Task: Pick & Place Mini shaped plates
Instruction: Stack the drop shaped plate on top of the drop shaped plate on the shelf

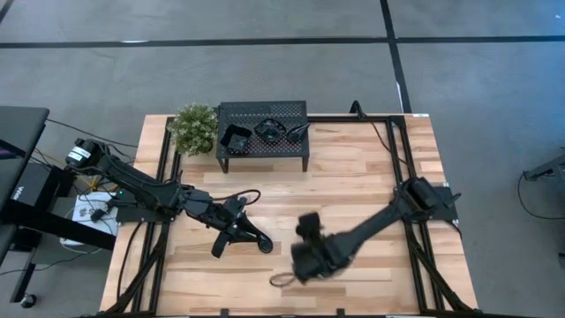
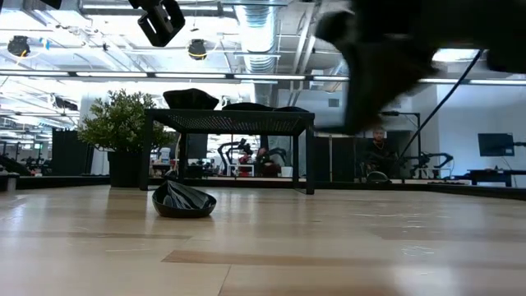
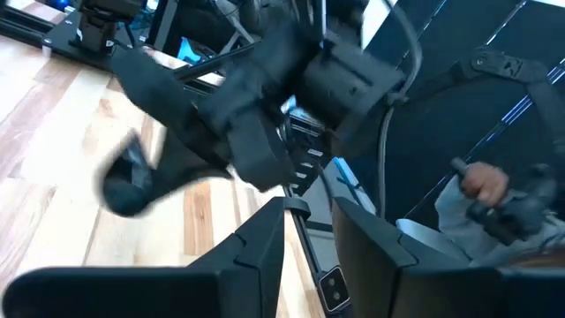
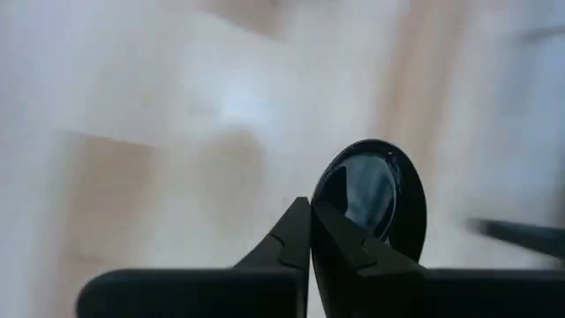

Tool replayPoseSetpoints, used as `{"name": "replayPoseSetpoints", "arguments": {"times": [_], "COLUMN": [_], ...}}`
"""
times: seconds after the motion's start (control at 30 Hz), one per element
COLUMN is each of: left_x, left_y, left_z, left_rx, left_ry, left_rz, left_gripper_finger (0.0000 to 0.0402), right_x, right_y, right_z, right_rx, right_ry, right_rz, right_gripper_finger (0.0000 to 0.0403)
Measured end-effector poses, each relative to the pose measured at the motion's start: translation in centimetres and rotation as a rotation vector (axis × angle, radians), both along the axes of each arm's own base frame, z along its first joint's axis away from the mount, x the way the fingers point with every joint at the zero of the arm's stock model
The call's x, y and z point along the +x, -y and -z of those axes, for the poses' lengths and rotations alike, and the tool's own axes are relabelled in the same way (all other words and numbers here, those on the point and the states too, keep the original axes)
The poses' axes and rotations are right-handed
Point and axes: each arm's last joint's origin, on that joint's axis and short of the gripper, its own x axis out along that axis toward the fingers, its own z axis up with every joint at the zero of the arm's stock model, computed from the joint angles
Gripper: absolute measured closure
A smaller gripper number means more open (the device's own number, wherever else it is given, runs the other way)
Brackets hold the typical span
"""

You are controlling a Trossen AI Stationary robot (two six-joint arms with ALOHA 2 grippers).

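A glossy black oval mini plate (image 4: 375,196) sticks out past the tips of my right gripper (image 4: 311,205), which is shut on it above the table's near middle (image 1: 305,231). Another mini plate (image 2: 183,200) rests on its underside on the wood, just below and past my left gripper (image 1: 247,228). That gripper hangs open with nothing between its fingers (image 3: 309,234). More mini plates (image 1: 269,131) lie on top of the black perforated stand (image 1: 262,157) at the far side. My right gripper pinches the oval plate's rim (image 4: 337,219) between its two fingers, at the edge nearest the gripper. The fingers slant down from above. The plate stands out beyond the fingertips, clear of the table.
A potted plant (image 1: 194,128) stands left of the stand. A thin small loop (image 1: 281,279) of cable sticks out from my right gripper. Black rails (image 1: 402,159) run along both sides. A person's hand (image 3: 481,184) shows beyond the table's right side.
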Motion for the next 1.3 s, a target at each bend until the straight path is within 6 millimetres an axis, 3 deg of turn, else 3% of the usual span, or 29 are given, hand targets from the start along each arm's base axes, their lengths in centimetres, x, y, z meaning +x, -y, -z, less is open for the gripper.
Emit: {"name": "replayPoseSetpoints", "arguments": {"times": [0.1,0.23,0.43,0.53,0.73,0.93,1.17,1.3], "left_x": [0.0,0.0,-0.2,-0.5,-1.3,-2.1,-2.1,-1.9], "left_y": [0.0,0.0,0.2,0.3,-0.2,-1.2,-1.8,-2.1], "left_z": [0.0,0.0,0.0,-0.3,-1.7,-2.6,-2.7,-2.7], "left_rx": [0.001,0.001,-0.012,-0.015,0.052,0.072,0.073,0.078], "left_ry": [0.0,0.0,-0.009,0.0,0.099,0.117,0.119,0.117], "left_rz": [0.0,0.0,0.104,0.17,0.187,0.16,0.127,0.062], "left_gripper_finger": [0.0302,0.0302,0.0302,0.0302,0.0302,0.0302,0.0302,0.0302], "right_x": [1.6,2.1,0.1,-1.0,-1.3,-0.9,-0.4,-0.5], "right_y": [2.1,5.5,13.1,17.3,24.9,29.8,32.7,33.1], "right_z": [-3.3,-9.0,-16.6,-18.5,-17.2,-14.5,-12.0,-11.9], "right_rx": [-0.113,-0.237,-0.252,-0.085,0.027,0.021,0.034,0.038], "right_ry": [-0.013,0.01,0.122,0.206,0.237,0.117,0.015,0.01], "right_rz": [-0.058,-0.125,-0.129,-0.107,-0.182,-0.23,-0.225,-0.259], "right_gripper_finger": [0.04,0.0401,0.0402,0.0402,0.0402,0.0402,0.0401,0.0392]}}
